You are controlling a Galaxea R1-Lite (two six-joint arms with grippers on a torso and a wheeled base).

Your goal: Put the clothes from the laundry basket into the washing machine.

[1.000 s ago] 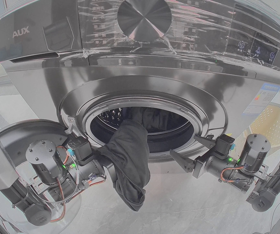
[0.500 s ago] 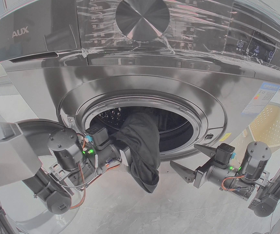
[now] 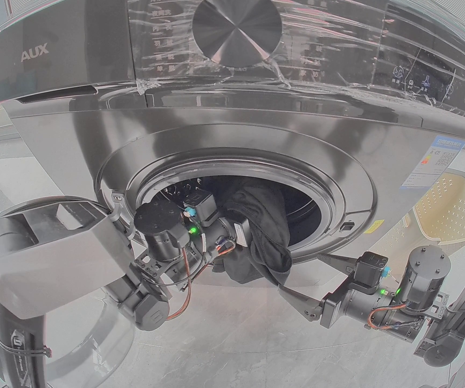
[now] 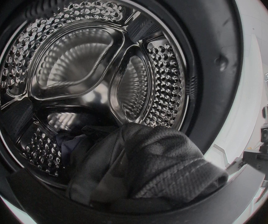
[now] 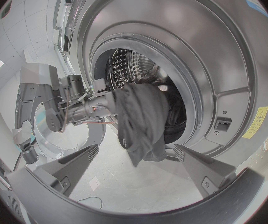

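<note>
left gripper (image 3: 245, 232) hidden under black garment (image 3: 267, 222) at drum mouth (image 3: 326, 211), grip cannot tell | right gripper (image 3: 301, 272) spread wide

I am viewing white lettering (image 3: 34, 54) on the washing machine (image 3: 232, 130) drawer front, illegible print around the dial (image 3: 237, 26), a blue-headed label (image 3: 438, 160) and a yellow warning sticker (image 5: 254, 122).

Left arm (image 3: 54, 254) stretched forward, wrist level, right end effector (image 3: 301, 272) held low, fingers (image 5: 202, 168) spread wide.
</note>
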